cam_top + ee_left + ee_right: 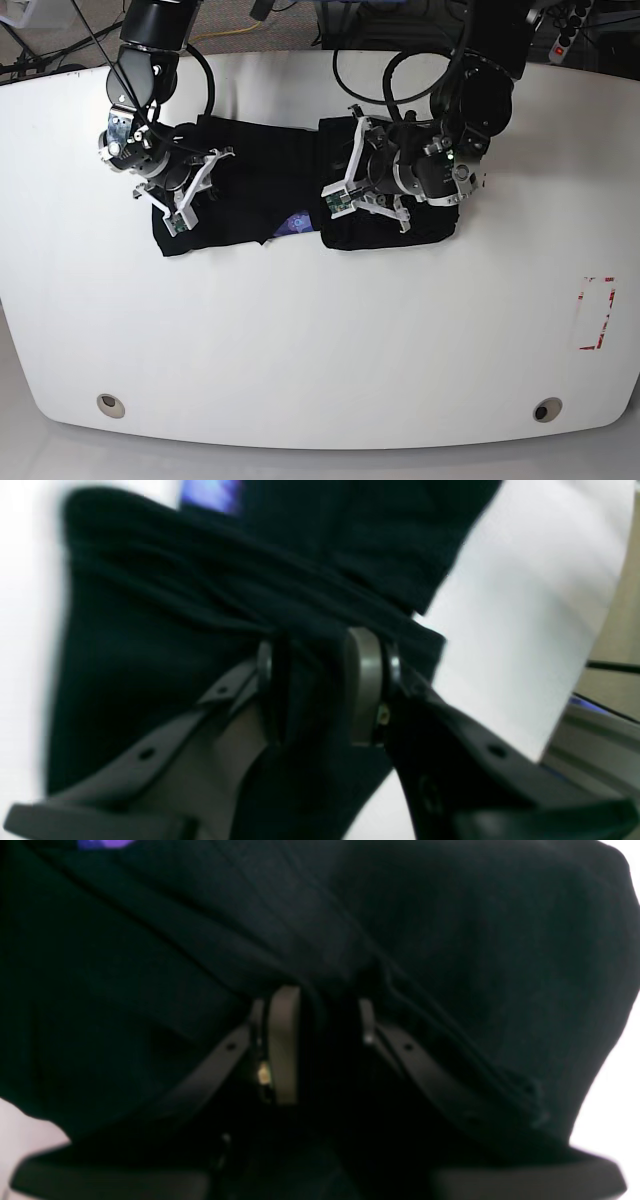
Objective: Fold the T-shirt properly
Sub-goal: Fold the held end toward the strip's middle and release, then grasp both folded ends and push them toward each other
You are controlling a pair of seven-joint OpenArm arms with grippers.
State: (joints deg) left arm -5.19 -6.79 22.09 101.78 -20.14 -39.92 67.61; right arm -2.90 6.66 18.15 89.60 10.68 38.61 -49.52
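The black T-shirt [262, 170] lies bunched in a wide band across the far middle of the white table [320, 340]. Its bluish-purple neck label [297, 224] shows at the front edge, between the arms. My left gripper [336, 204] is over the shirt's right half. In the left wrist view it [317, 682] is part shut above the black cloth [165, 630], and the label [210, 492] shows at the top. My right gripper [177, 216] is at the shirt's left end. In the right wrist view it [325, 1035] is part shut above cloth [450, 940] that fills the frame.
A red-outlined rectangle [597, 312] is marked near the table's right edge. Two round fittings [111, 404] [545, 409] sit near the front edge. Cables [400, 60] run behind the arms at the back edge.
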